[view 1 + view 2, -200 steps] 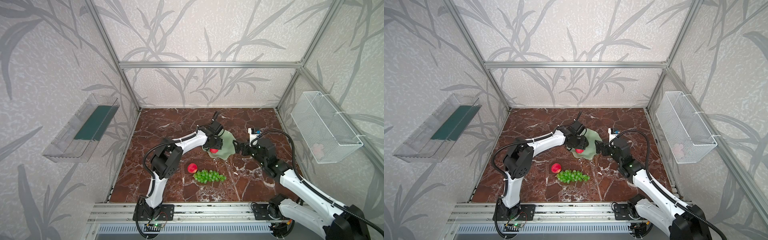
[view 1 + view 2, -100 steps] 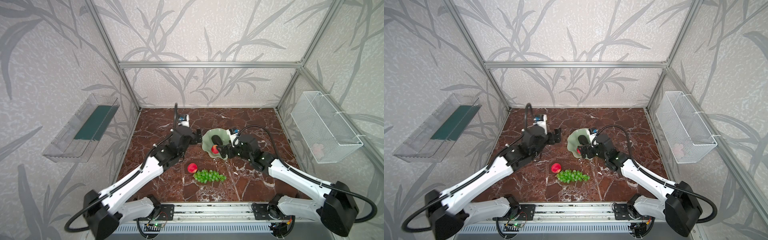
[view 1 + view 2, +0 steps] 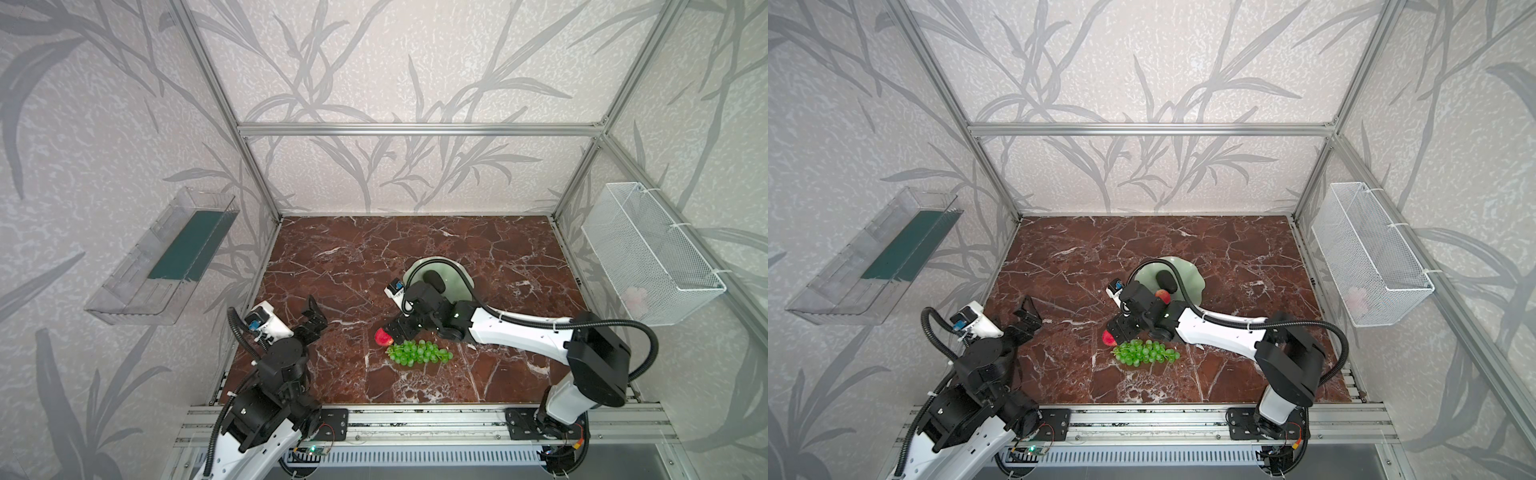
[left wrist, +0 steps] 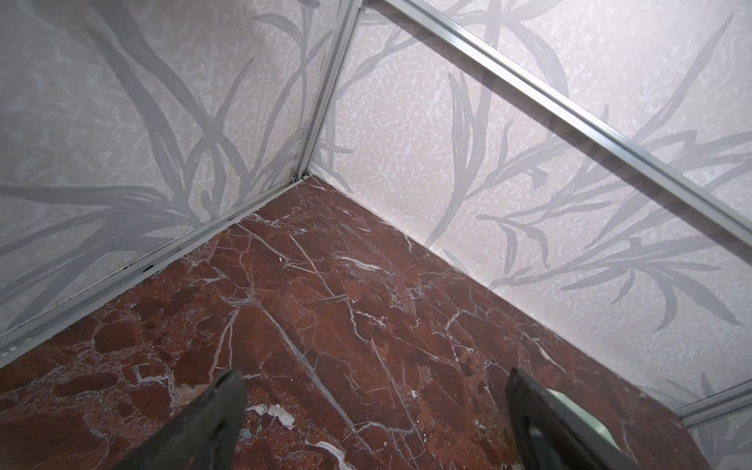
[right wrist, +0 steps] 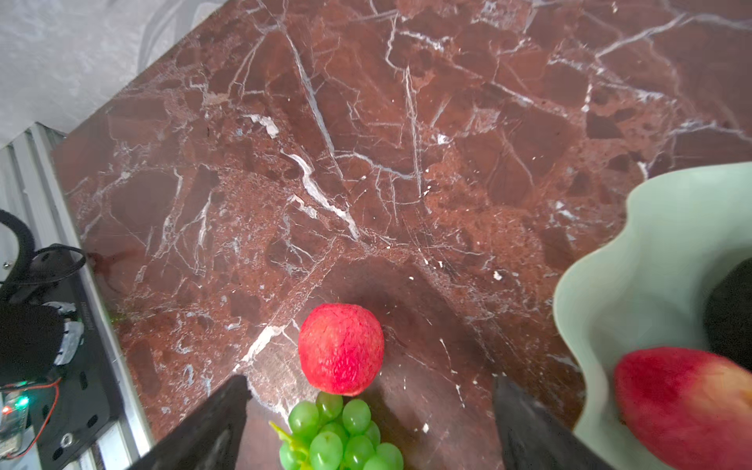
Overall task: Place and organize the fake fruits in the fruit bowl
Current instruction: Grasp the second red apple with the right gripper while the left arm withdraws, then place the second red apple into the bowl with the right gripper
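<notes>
Lower centre in a top view, 1 loose apple [image 3: 384, 337] is overhung by the right gripper [image 3: 398, 326], jaws spread; left gripper [image 3: 314, 312] spread, empty. The grapes [image 3: 417, 352] touching it could be snagged, or the apple rolled away.

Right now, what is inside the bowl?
The bowl holds an avocado and one red fruit. The right arm hides its near part in both top views.

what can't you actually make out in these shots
- Apple in the fruit bowl: mostly behind the right arm in a top view.
- Avocado: cut off by the right wrist view's edge.
- Pink thing in the wire basket: blurred by the mesh, too small to identify.
</notes>
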Tool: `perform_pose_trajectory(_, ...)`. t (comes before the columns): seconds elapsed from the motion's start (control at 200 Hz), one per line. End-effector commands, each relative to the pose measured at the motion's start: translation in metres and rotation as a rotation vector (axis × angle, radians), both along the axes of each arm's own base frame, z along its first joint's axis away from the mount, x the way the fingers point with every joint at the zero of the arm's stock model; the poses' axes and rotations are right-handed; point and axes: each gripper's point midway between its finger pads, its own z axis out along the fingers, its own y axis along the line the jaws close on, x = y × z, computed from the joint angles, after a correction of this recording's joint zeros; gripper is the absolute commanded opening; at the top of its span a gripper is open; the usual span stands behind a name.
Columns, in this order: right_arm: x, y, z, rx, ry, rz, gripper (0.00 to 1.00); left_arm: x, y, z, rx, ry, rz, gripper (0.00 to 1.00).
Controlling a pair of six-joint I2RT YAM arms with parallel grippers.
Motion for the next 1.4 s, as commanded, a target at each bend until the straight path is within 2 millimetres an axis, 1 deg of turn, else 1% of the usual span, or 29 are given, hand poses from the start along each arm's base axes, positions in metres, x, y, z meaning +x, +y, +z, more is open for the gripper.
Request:
perform_pose_trajectory(0.0,-0.007,0.017,-0.013,-0.004,0.052,0.019,0.92,-0.006,0.013,-0.013,0.010,0.052,0.073,1.00)
perform_pose_trajectory(0.025,-0.014,0.023,-0.017,-0.010,0.057,0.037,0.92,-0.006,0.012,-0.013,0.014,0.058,0.071,1.00)
perform_pose_trajectory(0.11,-0.016,0.030,-0.027,-0.028,0.070,0.040,0.91,-0.004,0.010,-0.015,0.023,0.075,0.061,1.00)
perform_pose_trajectory(0.255,-0.020,0.039,-0.043,-0.044,0.097,0.045,0.87,-0.002,0.008,-0.014,0.023,0.073,0.055,1.00)
perform_pose_trajectory(0.385,-0.023,0.041,-0.059,-0.068,0.120,0.044,0.83,-0.001,0.008,-0.013,0.030,0.070,0.052,1.00)
perform_pose_trajectory(0.445,-0.023,0.042,-0.064,-0.071,0.127,0.044,0.80,-0.001,0.008,-0.012,0.031,0.069,0.051,1.00)
perform_pose_trajectory(0.575,-0.021,0.045,-0.066,-0.066,0.127,0.041,0.76,-0.001,0.007,-0.013,0.031,0.071,0.049,1.00)
perform_pose_trajectory(0.655,-0.020,0.048,-0.066,-0.062,0.122,0.042,0.73,-0.001,0.007,-0.013,0.031,0.071,0.046,1.00)
perform_pose_trajectory(0.765,-0.018,0.052,-0.065,-0.051,0.118,0.046,0.66,-0.001,0.006,-0.014,0.031,0.072,0.047,1.00)
perform_pose_trajectory(0.91,-0.017,0.057,-0.057,-0.026,0.108,0.050,0.54,0.000,0.006,-0.014,0.033,0.073,0.042,1.00)
perform_pose_trajectory(0.995,-0.017,0.060,-0.041,0.021,0.103,0.053,0.47,0.000,0.006,-0.014,0.035,0.073,0.042,1.00)
perform_pose_trajectory(1.085,-0.016,0.061,-0.012,0.117,0.087,0.052,0.44,0.000,0.004,-0.011,0.031,0.066,0.032,1.00)
perform_pose_trajectory(1.165,-0.007,0.051,0.017,0.188,0.060,0.020,0.44,0.001,0.002,-0.009,0.032,0.061,0.018,1.00)
perform_pose_trajectory(1.19,-0.003,0.044,0.022,0.196,0.054,0.004,0.44,0.001,0.001,-0.009,0.032,0.060,0.014,1.00)
perform_pose_trajectory(1.22,-0.003,0.038,0.029,0.202,0.039,-0.003,0.44,0.002,0.001,-0.009,0.031,0.060,0.011,1.00)
perform_pose_trajectory(1.23,0.008,0.030,0.027,0.196,0.035,-0.033,0.44,0.002,0.001,-0.008,0.030,0.059,0.011,1.00)
perform_pose_trajectory(1.235,0.011,0.026,0.034,0.205,0.026,-0.041,0.44,0.002,0.001,-0.009,0.031,0.060,0.011,1.00)
perform_pose_trajectory(1.255,0.016,0.017,0.042,0.211,0.005,-0.060,0.44,0.002,0.000,-0.009,0.031,0.061,0.009,1.00)
perform_pose_trajectory(1.3,0.029,-0.005,0.049,0.193,-0.038,-0.109,0.44,0.002,-0.001,-0.009,0.029,0.061,0.004,1.00)
perform_pose_trajectory(1.365,0.048,-0.043,0.050,0.133,-0.092,-0.191,0.44,0.004,-0.004,-0.010,0.028,0.060,-0.009,1.00)
perform_pose_trajectory(1.395,0.056,-0.061,0.046,0.099,-0.103,-0.229,0.44,0.005,-0.005,-0.011,0.028,0.059,-0.014,1.00)
